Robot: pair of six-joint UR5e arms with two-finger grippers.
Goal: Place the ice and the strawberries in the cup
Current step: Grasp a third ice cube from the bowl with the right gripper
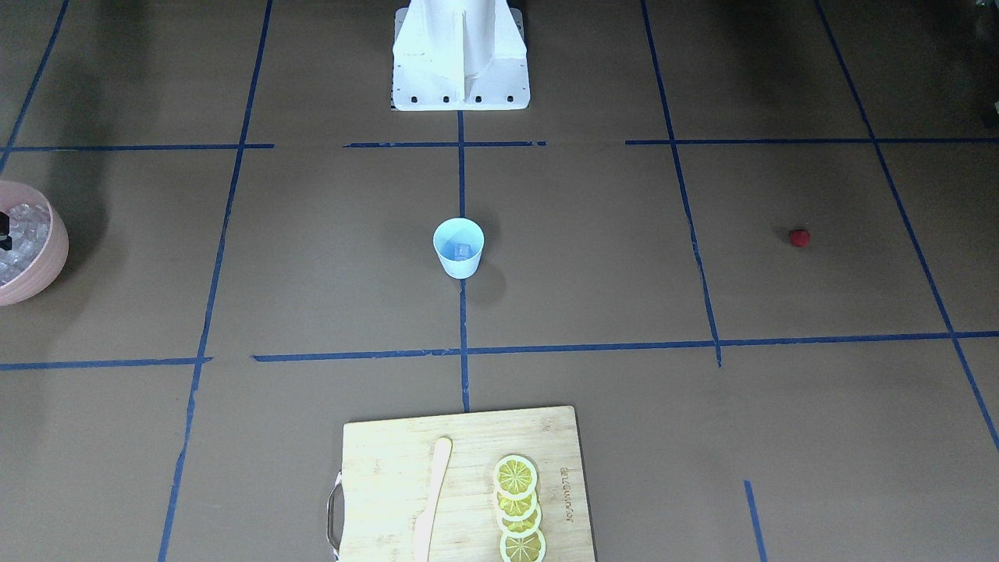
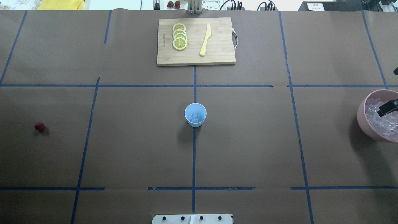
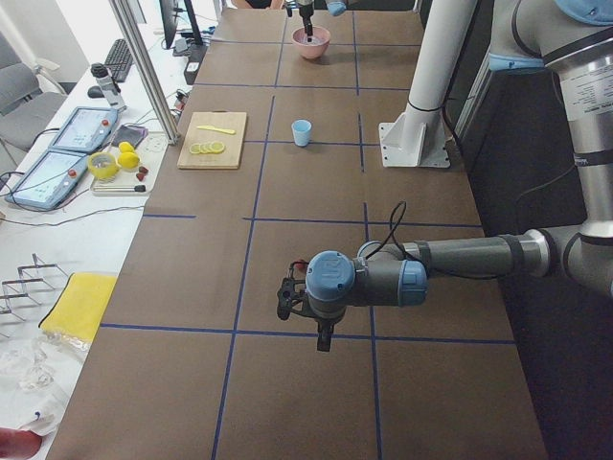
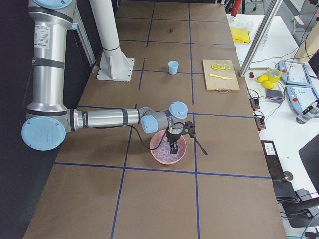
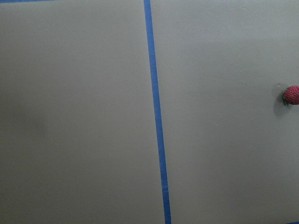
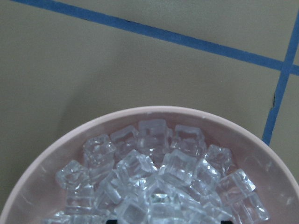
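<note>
Ice run: the right gripper [image 2: 387,108] hangs in the pink bowl [image 2: 362,115] of ice cubes [image 6: 159,172] at right — jaws open, the left gripper's [image 3: 285,302] unreadable — a firm pinch and carry to the central cup [image 2: 195,114] likely next; strawberry [image 2: 39,126] far left.

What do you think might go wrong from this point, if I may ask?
The ice cubes lie heaped and glassy in the bowl, so the right hand may slip off one or drag out several. The cup is small with a narrow mouth; a dropped cube might miss it. The round strawberry may roll when gripped.
</note>
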